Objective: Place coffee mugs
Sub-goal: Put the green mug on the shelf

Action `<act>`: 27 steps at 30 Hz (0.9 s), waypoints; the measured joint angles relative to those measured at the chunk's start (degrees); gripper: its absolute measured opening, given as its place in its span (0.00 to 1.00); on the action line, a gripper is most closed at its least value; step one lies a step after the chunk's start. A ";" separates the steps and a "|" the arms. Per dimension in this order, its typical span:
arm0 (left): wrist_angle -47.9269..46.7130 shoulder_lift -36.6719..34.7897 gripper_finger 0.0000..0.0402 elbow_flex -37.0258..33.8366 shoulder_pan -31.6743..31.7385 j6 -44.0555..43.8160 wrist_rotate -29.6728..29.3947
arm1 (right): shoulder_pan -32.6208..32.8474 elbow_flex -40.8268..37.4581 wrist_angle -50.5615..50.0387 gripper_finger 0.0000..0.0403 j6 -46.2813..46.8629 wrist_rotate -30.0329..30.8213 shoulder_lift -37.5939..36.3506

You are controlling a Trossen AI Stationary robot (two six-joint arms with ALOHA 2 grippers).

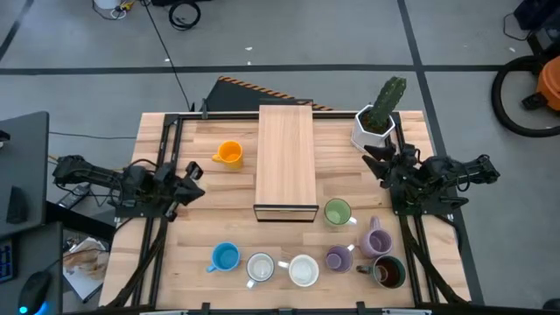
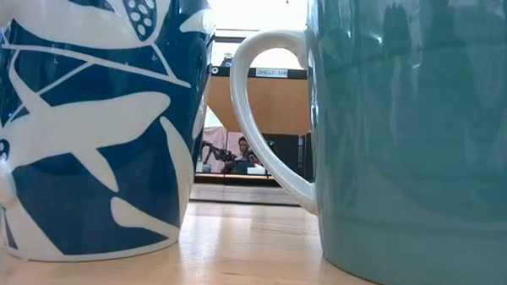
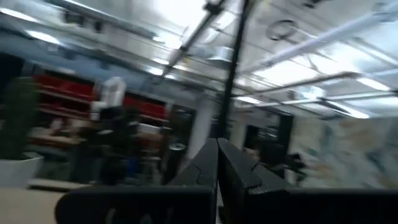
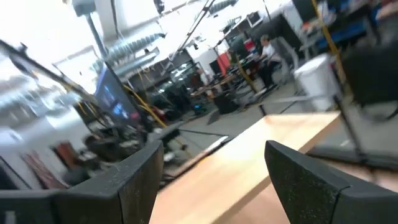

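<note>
The wooden table (image 1: 175,254) carries a long wooden box (image 1: 286,162) at its centre, its top closed, so nothing inside shows. A white planter (image 1: 370,131) at the far right corner holds a cactus (image 1: 388,98). An orange mug (image 1: 228,154) stands left of the box. A green mug (image 1: 338,212) sits by the box's near right corner. Along the near edge stand a blue mug (image 1: 225,257), two white mugs (image 1: 260,268) (image 1: 303,269), two purple mugs (image 1: 339,258) (image 1: 377,241) and a dark mug (image 1: 388,272) with brown inside; all look empty. The left gripper (image 3: 217,163) hovers at the left edge, jaws together. The right gripper (image 4: 214,168) is beside the planter, jaws apart and empty.
</note>
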 joint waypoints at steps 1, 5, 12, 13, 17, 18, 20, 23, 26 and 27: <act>-0.09 0.00 0.02 0.00 0.00 -0.07 -2.02 | 0.00 0.00 -0.01 0.71 1.22 -0.54 0.00; -0.78 0.00 0.02 0.01 0.00 -0.51 -8.91 | -0.01 0.00 1.12 0.71 -0.69 0.13 0.00; -0.96 -0.02 0.02 0.01 0.00 1.68 -10.27 | 0.00 0.00 4.45 0.71 -3.91 4.23 0.00; -1.22 -0.02 0.02 0.01 0.00 2.71 -10.29 | -0.01 0.00 4.39 0.71 -3.93 5.58 0.00; -1.24 -0.01 0.02 0.01 0.00 7.64 -10.29 | -0.01 0.00 3.03 0.71 -5.07 7.03 0.42; -1.25 0.00 0.02 0.01 0.00 9.00 -10.31 | -0.01 0.00 3.02 0.71 -6.33 7.07 0.65; -1.23 -0.02 0.02 0.01 0.00 12.12 -10.31 | -0.01 0.00 3.21 0.71 -8.61 6.27 1.10; -0.53 0.00 0.02 0.04 0.00 16.11 -10.52 | 0.01 0.35 2.79 0.71 -10.69 3.35 2.58; -3.34 0.01 0.02 1.26 0.01 17.90 -13.68 | -0.01 2.53 -0.89 0.70 -9.44 2.72 5.58; -4.94 0.04 0.02 2.21 0.03 18.02 -15.14 | 0.00 3.32 -2.67 0.69 -8.96 2.88 6.98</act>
